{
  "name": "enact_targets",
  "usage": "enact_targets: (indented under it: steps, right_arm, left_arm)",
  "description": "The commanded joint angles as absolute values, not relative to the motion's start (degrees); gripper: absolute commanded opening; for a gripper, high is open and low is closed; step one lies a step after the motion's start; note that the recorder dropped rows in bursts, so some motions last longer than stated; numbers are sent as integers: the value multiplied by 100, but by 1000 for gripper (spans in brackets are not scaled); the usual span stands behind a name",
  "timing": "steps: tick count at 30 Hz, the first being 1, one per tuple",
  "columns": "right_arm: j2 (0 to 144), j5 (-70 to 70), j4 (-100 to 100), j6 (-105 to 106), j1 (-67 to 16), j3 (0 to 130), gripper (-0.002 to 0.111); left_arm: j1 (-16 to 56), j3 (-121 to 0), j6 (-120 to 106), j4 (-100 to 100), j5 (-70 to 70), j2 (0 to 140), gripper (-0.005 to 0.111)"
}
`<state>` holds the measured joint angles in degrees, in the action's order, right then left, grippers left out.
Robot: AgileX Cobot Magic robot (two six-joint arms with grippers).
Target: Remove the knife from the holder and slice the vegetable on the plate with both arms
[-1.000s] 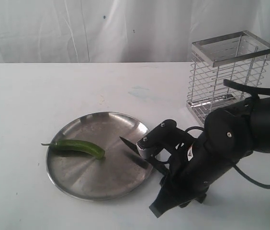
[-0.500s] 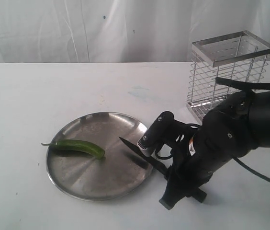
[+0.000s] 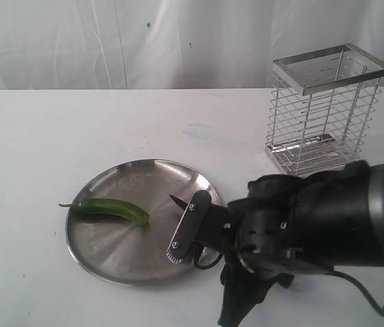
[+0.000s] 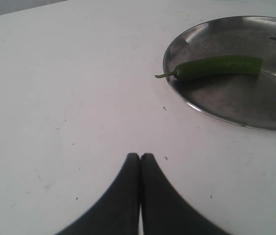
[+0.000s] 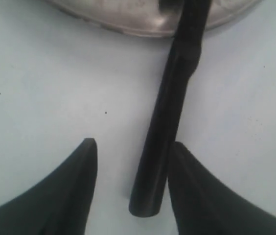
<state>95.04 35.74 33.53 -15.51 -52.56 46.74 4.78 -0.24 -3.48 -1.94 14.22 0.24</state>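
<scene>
White tabletop (image 3: 56, 129) spreads under a pale draped backdrop. Largest on it is the black right arm (image 3: 328, 225), crouched at the near right; no writing on it can be read. Far right stands the wire holder (image 3: 325, 109), upright. Left of the arm lies the round steel plate (image 3: 110, 255), with the green vegetable (image 3: 110, 208) on its left part, stem over the rim. The knife (image 5: 170, 112) lies with its blade tip on the plate and its black handle on the tabletop. The right claw (image 5: 133, 186) is spread, the handle lying between its fingers, close beside one. The left claw (image 4: 140, 169) is pressed together, holding nothing, well left of the plate.
</scene>
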Motion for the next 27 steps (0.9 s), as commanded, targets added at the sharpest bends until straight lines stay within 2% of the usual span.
enact_targets:
  steps: [1,11,27]
  right_arm:
    - [9804,3723,4183,-2647,-5485,4692,44]
    - [10447,3932,4895,-3249,-5485,4692,44]
    - [10688,3765,5662,-3966,-5485,4692,44]
  left_arm:
    - [472,0,-339,-250,1405,0,0]
    - [472,0,-339,-250,1405,0,0]
    - [472,0,-339,-250,1405,0,0]
